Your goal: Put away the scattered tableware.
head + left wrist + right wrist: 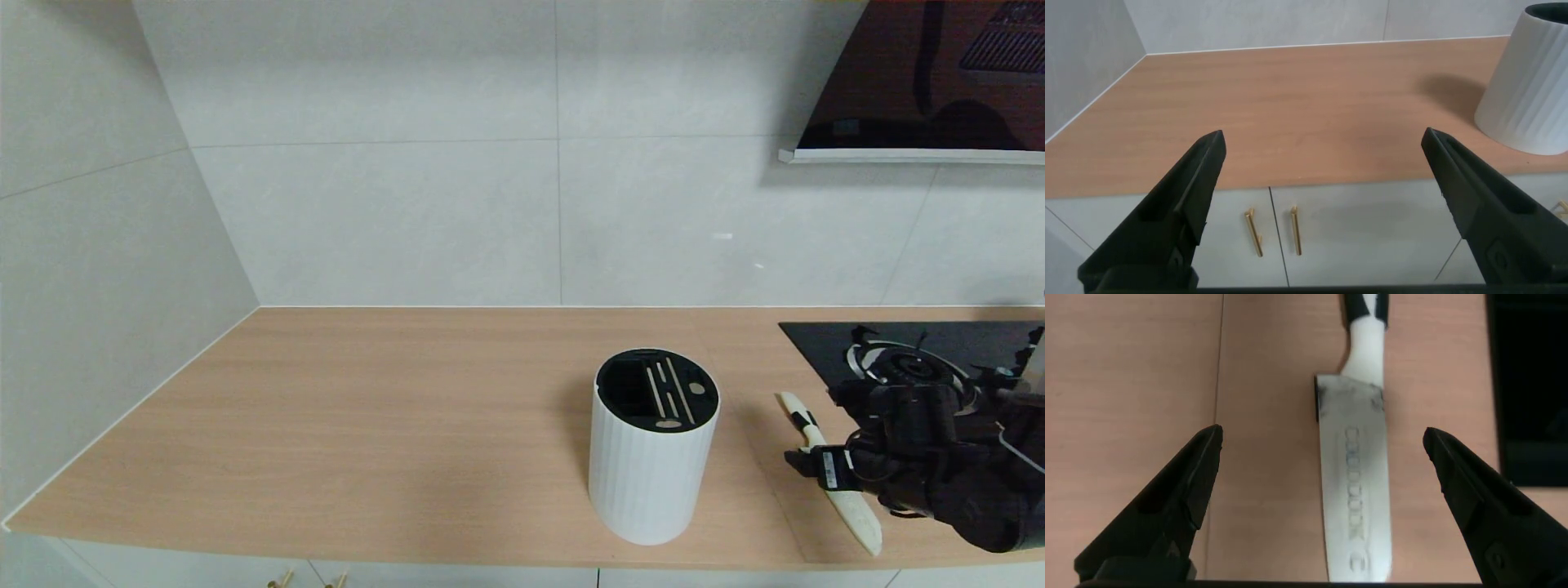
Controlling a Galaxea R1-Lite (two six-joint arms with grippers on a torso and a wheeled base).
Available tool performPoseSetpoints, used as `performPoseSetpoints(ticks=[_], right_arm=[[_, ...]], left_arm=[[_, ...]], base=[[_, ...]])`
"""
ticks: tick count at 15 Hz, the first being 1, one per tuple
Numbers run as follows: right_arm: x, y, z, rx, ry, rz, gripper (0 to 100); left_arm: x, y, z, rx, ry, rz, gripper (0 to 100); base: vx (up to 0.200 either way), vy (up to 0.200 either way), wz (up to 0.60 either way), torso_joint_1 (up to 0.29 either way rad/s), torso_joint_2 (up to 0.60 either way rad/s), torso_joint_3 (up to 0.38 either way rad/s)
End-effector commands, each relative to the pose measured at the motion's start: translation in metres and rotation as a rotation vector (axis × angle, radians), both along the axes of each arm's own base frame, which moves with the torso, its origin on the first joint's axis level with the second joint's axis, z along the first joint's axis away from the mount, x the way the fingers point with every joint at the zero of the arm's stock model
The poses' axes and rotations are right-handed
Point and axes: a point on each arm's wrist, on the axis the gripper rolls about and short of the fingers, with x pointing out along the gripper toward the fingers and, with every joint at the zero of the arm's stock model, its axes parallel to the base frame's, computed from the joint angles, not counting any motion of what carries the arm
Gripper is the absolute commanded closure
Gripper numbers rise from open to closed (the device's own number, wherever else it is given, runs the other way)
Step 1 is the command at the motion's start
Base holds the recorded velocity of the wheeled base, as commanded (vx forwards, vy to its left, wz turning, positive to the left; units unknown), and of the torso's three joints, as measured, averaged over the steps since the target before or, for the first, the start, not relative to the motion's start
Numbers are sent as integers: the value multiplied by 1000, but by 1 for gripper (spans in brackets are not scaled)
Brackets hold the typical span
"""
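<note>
The white-bladed knife (1360, 482) was laid flat on the surface (367, 408), to the right of the ribbed white holder (649, 478) and near the black hob (816, 339). The right pincer (1321, 437) was held spread above the blade. The left pincer (1322, 135) was held spread at the surface's front edge.

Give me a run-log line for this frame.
right gripper open above knife | knife flat on counter beside holder | left gripper open at counter edge
</note>
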Motion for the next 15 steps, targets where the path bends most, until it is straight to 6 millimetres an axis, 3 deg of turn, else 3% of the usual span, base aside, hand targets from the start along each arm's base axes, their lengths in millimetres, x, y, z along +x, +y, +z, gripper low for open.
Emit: performPoseSetpoints(ticks=[1, 15], right_arm=[[7, -3, -18, -1, 25, -8, 0], [25, -13, -42, -7, -58, -49, 0]], left_arm=[[0, 0, 0, 0, 2, 0, 0], [0, 0, 0, 0, 0, 0, 0]], base=[[0, 0, 0, 0, 0, 0], [0, 0, 0, 0, 0, 0]])
